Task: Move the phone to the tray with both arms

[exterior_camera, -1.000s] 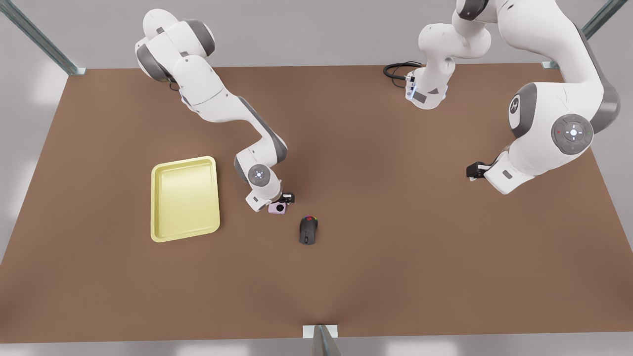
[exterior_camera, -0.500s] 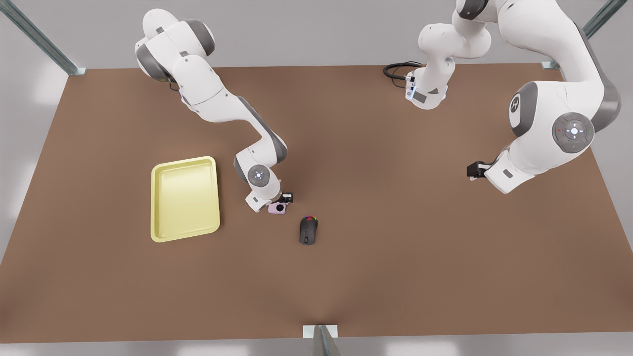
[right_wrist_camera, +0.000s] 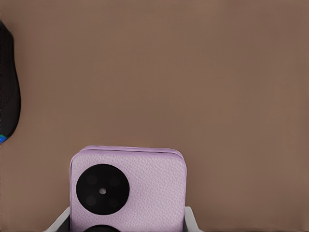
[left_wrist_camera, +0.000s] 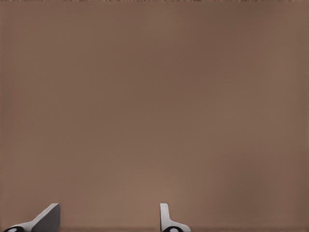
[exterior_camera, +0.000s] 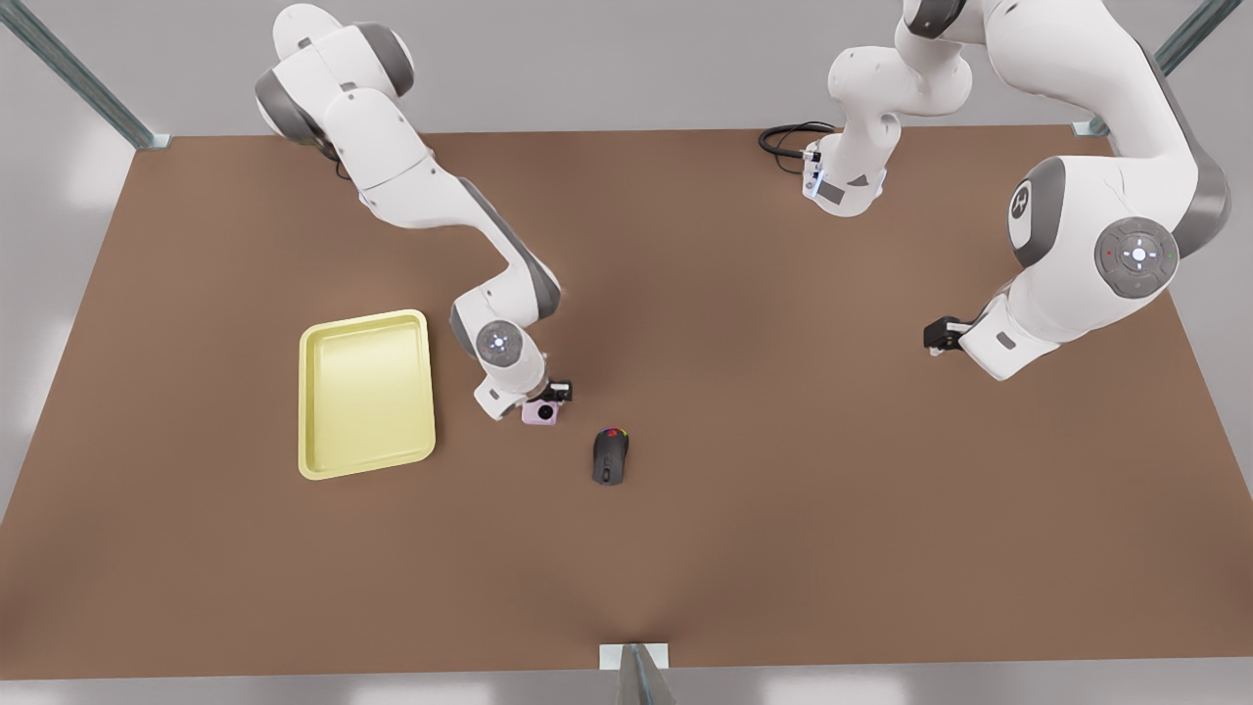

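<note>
Right claw [exterior_camera: 544, 403]: on the white jointed arm at the front view's left, low over the brown bench [exterior_camera: 744, 548]. Its fingers are closed against the two side edges of the small pale pink squarish phone [exterior_camera: 539, 414]. In the right wrist view the phone [right_wrist_camera: 128, 191] sits between the two finger tips, one grey tip at each lower corner, touching the case. The case has a leather-like grain, rounded corners and a black camera circle, with a second circle cut off by the frame edge. No brand or lettering can be read on it.

Phone position: between the pale yellow rectangular tray with raised rim [exterior_camera: 365, 394] and the dark computer mouse with coloured lights [exterior_camera: 610, 455]; nearer the mouse and well short of the tray. Whether it is touching the bench cannot be told. The mouse [right_wrist_camera: 7, 92] is apart from the phone.

Left claw [exterior_camera: 940, 337]: on the arm at the front view's right, well apart from the phone, waiting. Left wrist view: its two fingers [left_wrist_camera: 46, 220] stand wide apart, nothing between them, bare bench beyond.
</note>
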